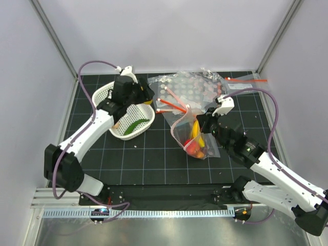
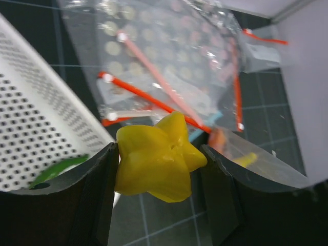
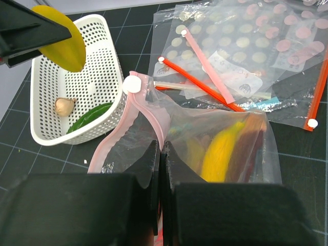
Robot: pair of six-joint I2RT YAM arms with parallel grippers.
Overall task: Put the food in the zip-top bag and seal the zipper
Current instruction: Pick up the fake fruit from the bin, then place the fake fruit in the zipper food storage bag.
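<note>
Pinching a glossy yellow star-shaped piece (image 2: 154, 154), left gripper (image 2: 158, 171), right gripper (image 3: 160, 169) clamped on clear zip-top bag (image 3: 195, 120), banana (image 3: 223, 148) inside

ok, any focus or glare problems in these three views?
Left wrist: yellow piece fairly sharp, loose bags behind it blurred. Right wrist: right gripper is a dark, soft mass up close, zip-top bag and basket in focus. Top external: even light, mild glare on the loose bags.
</note>
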